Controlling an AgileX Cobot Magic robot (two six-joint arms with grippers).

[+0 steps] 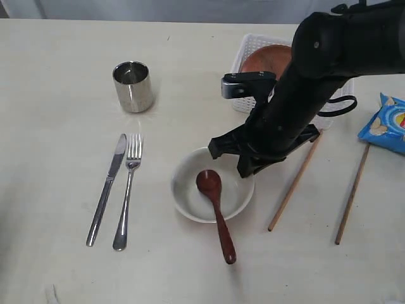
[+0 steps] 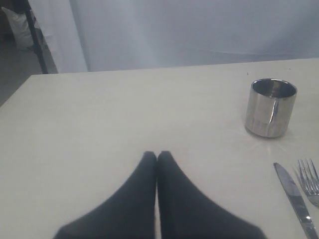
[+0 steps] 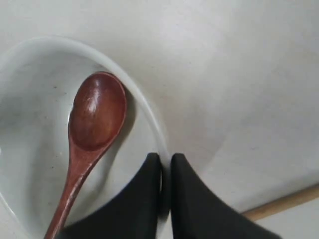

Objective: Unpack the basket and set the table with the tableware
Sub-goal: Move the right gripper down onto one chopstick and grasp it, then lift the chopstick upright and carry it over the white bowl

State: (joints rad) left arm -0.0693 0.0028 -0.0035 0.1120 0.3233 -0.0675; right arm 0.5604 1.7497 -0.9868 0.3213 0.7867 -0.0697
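The off-white bowl [image 1: 186, 190] stands on the table [image 1: 57, 126] with the reddish-brown wooden spoon [image 1: 211, 183] lying in it, handle out over the near rim. My right gripper [image 1: 243, 166] is at the bowl's right rim. In the right wrist view its fingers [image 3: 149, 189] pinch the rim of the bowl [image 3: 30, 99] beside the spoon [image 3: 97, 109]. My left gripper [image 2: 157, 155] is shut and empty above bare table, out of the exterior view. The steel cup [image 1: 133, 85], knife [image 1: 109, 187] and fork [image 1: 128, 190] lie to the left. The basket [image 1: 253, 47] holds the brown plate [image 1: 269, 60].
Two wooden chopsticks [image 1: 295, 182] [image 1: 352, 193] lie apart on the table right of the bowl. A blue chip bag [image 1: 387, 125] rests at the right edge. In the left wrist view the cup [image 2: 270, 107], knife [image 2: 296, 201] and fork [image 2: 310, 181] also show.
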